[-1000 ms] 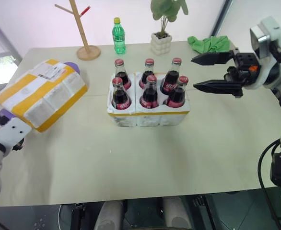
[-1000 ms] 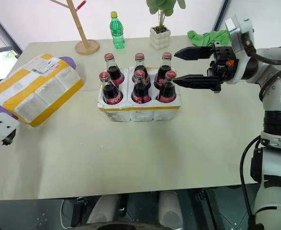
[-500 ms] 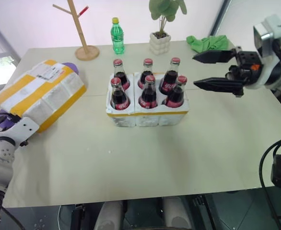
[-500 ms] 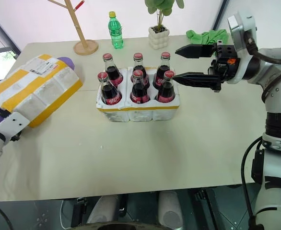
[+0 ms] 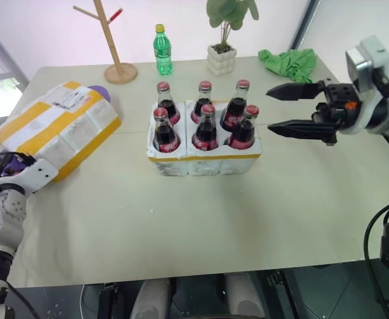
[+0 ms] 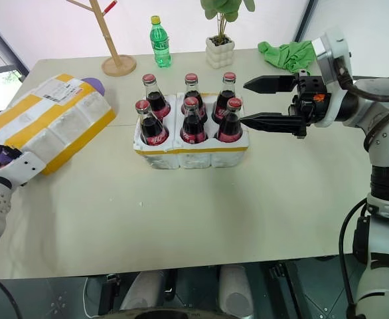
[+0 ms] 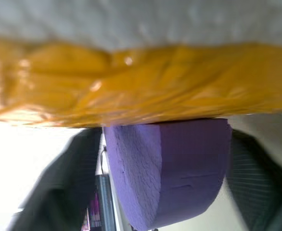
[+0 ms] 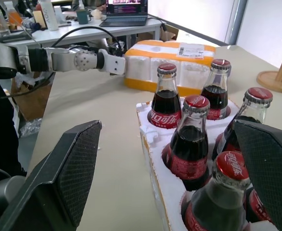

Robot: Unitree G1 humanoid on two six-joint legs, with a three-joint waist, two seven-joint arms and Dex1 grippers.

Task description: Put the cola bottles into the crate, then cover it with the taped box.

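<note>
Several cola bottles [image 5: 206,126] with red caps stand upright in the holes of the white crate [image 5: 204,163] at the table's middle. The taped box [image 5: 62,129], white with yellow bands and a shipping label, lies tilted at the left on purple foam. My left gripper [image 5: 8,166] is at the box's near left corner. In the left wrist view its fingers [image 7: 78,178] press both sides of a purple foam block [image 7: 170,163] under the yellow tape. My right gripper [image 5: 269,108] hovers open just right of the crate, level and pointing at the bottles, holding nothing.
Along the far edge stand a wooden branch stand [image 5: 120,70], a green plastic bottle [image 5: 164,50], a white plant pot [image 5: 222,60] and a green cloth [image 5: 289,61]. The beige table [image 5: 201,226] is bare in front of the crate.
My left arm has come forward to the box's near corner and its fingers have closed on the purple foam block. The right gripper has stayed open beside the crate.
</note>
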